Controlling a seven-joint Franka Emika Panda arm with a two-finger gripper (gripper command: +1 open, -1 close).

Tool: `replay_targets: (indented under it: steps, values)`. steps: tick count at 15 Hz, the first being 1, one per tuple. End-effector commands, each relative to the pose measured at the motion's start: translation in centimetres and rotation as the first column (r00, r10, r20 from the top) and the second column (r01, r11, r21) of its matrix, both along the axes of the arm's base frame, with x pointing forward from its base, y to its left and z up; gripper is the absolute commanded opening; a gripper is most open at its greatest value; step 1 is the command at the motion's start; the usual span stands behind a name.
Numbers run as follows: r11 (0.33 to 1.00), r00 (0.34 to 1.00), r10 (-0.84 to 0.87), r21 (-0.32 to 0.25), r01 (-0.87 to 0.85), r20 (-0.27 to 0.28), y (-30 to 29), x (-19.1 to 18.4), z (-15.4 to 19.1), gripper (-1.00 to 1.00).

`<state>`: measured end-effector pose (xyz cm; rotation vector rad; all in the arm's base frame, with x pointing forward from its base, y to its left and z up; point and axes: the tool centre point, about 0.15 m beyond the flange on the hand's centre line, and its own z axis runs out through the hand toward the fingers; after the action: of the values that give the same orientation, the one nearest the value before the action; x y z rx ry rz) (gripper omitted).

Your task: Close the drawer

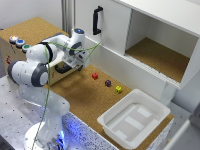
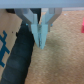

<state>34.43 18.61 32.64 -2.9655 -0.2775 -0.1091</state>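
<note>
1. The arm's grey two-fingered gripper has its fingertips pressed together, holding nothing
2. It sits against the small light-wood drawer in the cork-topped wooden box
3. A small red cube lies nearby

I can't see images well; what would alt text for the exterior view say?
A white robot arm reaches its end effector to the front of a cork-topped wooden box with coloured buttons. Red, purple and yellow small cubes lie on the cork floor near a white plastic tub.
</note>
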Motion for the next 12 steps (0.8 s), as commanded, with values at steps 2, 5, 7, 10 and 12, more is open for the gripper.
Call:
replay_targets:
  steps: [2, 5, 7, 10, 12]
  values:
    - [0.99, 0.99, 0.137, -0.02, -0.138, -0.018, 8.6, 2.3, 1.2, -1.0]
    - [0.983, 0.983, 0.185, 0.008, -0.185, -0.011, 11.3, 2.2, 1.8, -1.0]
    - [0.98, 0.98, 0.2, 0.017, -0.2, 0.003, 12.6, 1.9, 2.5, -1.0]
    - [0.991, 0.991, 0.136, -0.003, -0.136, 0.009, 11.0, 1.7, 3.6, 1.0]
    - [0.995, 0.996, 0.091, -0.034, -0.091, 0.007, 9.3, 1.6, 4.8, 1.0]
